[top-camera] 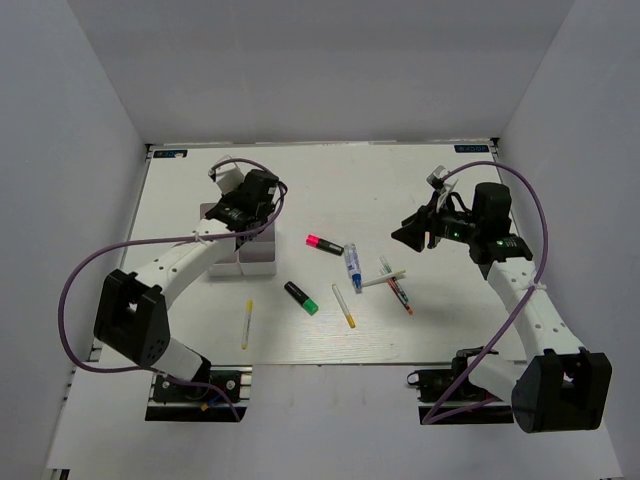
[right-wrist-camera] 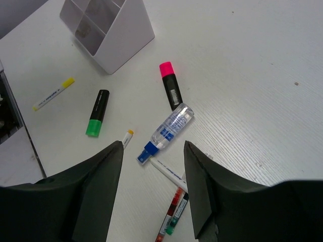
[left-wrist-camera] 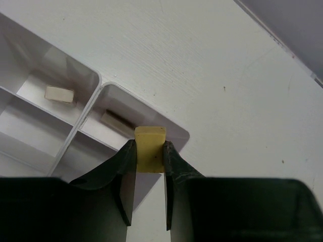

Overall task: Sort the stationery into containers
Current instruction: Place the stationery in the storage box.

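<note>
My left gripper (left-wrist-camera: 150, 151) is shut on a beige eraser (left-wrist-camera: 150, 146) and holds it over the far right part of the white containers (left-wrist-camera: 95, 79). Another eraser (left-wrist-camera: 59, 94) lies in the left compartment. In the top view the left gripper (top-camera: 245, 207) hangs over the containers (top-camera: 258, 262). My right gripper (top-camera: 410, 236) is open and empty above the scattered stationery. In its wrist view the right gripper (right-wrist-camera: 153, 147) hovers over the white-blue marker (right-wrist-camera: 166, 132), with the pink highlighter (right-wrist-camera: 170, 85), the green highlighter (right-wrist-camera: 97, 112) and a white pen (right-wrist-camera: 169, 173) around it.
On the table lie the pink highlighter (top-camera: 324, 244), the white-blue marker (top-camera: 352, 267), the green highlighter (top-camera: 301, 297), two yellow-tipped pens (top-camera: 343, 306) (top-camera: 247, 323), and the crossed white pen (top-camera: 383, 280) and red pen (top-camera: 400, 292). White walls enclose the table.
</note>
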`<move>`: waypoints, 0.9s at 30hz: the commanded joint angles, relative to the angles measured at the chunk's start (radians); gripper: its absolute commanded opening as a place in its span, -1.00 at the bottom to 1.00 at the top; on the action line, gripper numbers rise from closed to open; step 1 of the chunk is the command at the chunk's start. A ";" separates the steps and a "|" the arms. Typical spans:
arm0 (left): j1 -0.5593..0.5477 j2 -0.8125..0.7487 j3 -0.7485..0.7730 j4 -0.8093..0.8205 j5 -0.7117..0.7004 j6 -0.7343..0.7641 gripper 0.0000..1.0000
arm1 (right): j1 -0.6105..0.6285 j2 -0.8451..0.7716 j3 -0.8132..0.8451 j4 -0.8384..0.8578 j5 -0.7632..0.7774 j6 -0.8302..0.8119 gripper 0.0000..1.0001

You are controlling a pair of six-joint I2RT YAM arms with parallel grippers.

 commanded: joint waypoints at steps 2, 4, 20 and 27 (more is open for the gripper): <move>0.015 0.015 0.004 0.023 -0.054 -0.077 -0.71 | -0.006 -0.001 -0.010 0.030 -0.033 0.000 0.16; 0.015 0.026 -0.005 0.033 -0.054 -0.086 -0.66 | -0.006 -0.002 -0.010 0.027 -0.033 -0.005 0.16; 0.024 0.014 -0.024 0.073 -0.047 -0.086 0.14 | -0.003 0.009 -0.012 0.013 -0.053 -0.025 0.30; 0.001 -0.075 -0.002 0.051 0.057 0.083 0.14 | 0.003 0.019 -0.001 -0.001 0.007 -0.098 0.21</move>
